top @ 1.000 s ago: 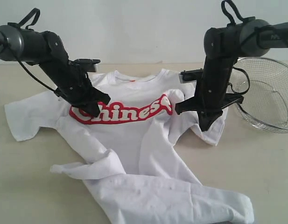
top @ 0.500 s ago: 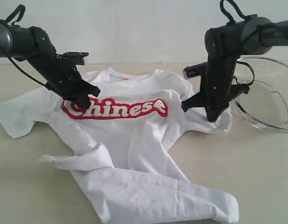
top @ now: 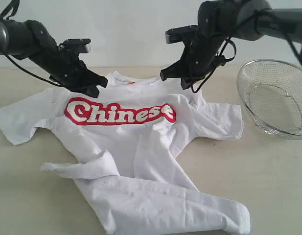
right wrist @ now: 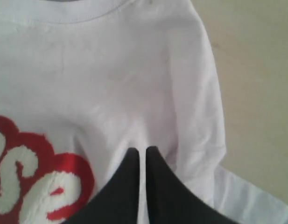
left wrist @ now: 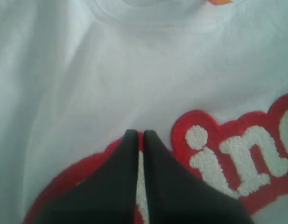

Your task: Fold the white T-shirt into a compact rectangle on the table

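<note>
Shows the shirt [top: 136, 147] spread face up on the table [top: 273, 191], collar far, crumpled hem trailing near and right. Puts left hand [top: 92, 91] by the left shoulder, right hand [top: 185, 85] by the right, both pinched shut, empty, equally near.

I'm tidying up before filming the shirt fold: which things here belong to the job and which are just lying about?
Belongs to the job:
- white T-shirt, spread out crumpled
- table under it
- left gripper, shut
- right gripper, shut

Just lying about:
- wire basket, on the table off the shirt's right sleeve
</note>
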Tool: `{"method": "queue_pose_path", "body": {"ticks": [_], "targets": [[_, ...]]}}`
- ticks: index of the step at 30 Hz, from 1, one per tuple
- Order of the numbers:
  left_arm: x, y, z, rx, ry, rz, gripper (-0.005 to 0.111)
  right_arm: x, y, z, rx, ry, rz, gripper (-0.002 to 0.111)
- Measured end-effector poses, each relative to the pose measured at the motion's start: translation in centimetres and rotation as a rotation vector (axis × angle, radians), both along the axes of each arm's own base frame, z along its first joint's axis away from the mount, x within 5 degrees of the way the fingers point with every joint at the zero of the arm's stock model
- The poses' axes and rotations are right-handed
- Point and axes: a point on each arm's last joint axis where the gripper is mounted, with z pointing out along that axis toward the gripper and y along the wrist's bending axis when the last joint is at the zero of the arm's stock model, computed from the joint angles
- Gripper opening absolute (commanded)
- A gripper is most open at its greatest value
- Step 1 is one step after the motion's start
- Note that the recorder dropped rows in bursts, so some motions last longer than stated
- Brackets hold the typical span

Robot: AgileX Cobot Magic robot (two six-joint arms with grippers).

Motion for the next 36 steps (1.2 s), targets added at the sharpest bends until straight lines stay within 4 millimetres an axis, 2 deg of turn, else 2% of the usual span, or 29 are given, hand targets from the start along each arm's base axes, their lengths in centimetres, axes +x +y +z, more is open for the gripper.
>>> {"method": "queue_pose_path", "body": {"ticks": [6,10,14,26,32,36], "targets": [[-0.2,-0.1,-2.2,0.001,0.065,-0.007,0.004,2.6,0.8,-1.8,0.015,0.043,0.002,0.000],[-0.2,-0.1,-2.3,0.001,0.068,-0.007,0.004,3.6,0.6,-3.6,0.011,0.091,-0.015,0.000],[-0.2,-0.1,-2.3,0.000,0.070,-0.006,0.004,4.2,-0.5,-5.5,0.019,0.148,-0.071,0.000],[0.0,0.0,-2.2,0.002,0.049,0.003,0.004,5.9,-6.1,-5.7,0.113,0.088,-0.305,0.000],[0.4,0.1,-2.1,0.006,0.004,0.023,0.004,6.7,-6.9,-5.5,0.174,0.018,-0.329,0.000],[0.8,0.0,-1.4,0.001,-0.014,0.019,0.004,7.4,-6.4,-3.8,0.218,-0.069,-0.268,0.000]]}}
